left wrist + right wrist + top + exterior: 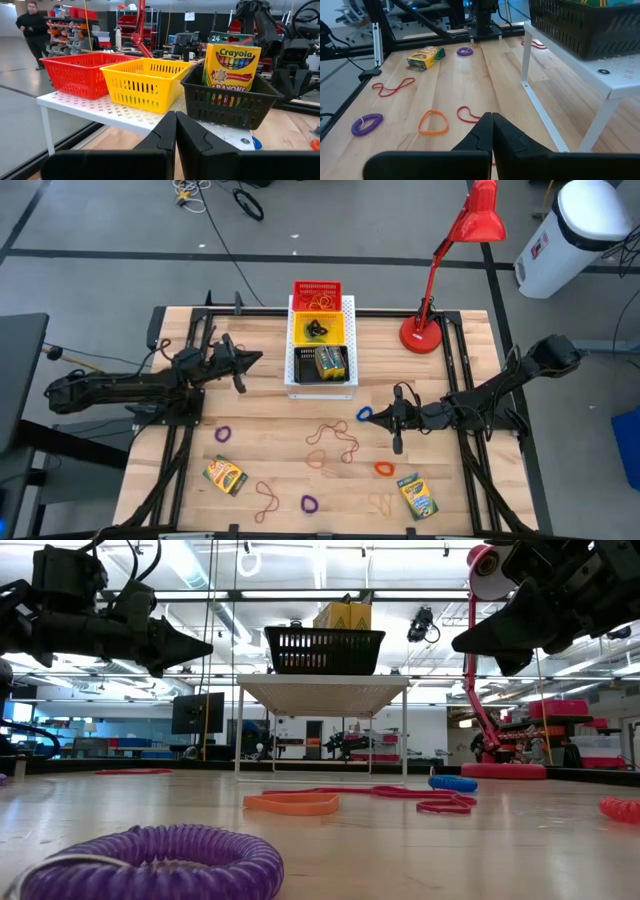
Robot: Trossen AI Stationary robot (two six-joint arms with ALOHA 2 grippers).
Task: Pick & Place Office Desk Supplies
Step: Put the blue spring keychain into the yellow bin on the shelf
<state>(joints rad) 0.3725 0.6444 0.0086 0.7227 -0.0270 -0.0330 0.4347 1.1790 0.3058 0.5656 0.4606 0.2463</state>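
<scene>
**High view: sorting is partly done, most supplies are still lying loose**

High view is showing the job well short of finished. Taking the white board as landmark and going from the near table edge toward it: nearest, well apart from the board, two crayon boxes and are lying flat, with a purple loop and a thin rubber band between them. A little closer to the board an orange loop, a tangle of reddish bands and another purple loop are waiting. Just short of the board's right corner a blue loop is lying beside the right gripper.

On the board itself, the black basket is already holding crayon boxes, the yellow basket a dark loop, and the red basket some bands.

The right gripper is hovering with its fingers pressed together and carrying nothing. The left gripper is hanging just left of the board, likewise closed and empty, facing the baskets.

By my judgement roughly a third is sorted; two boxes, several loops and the bands are remaining.
</scene>
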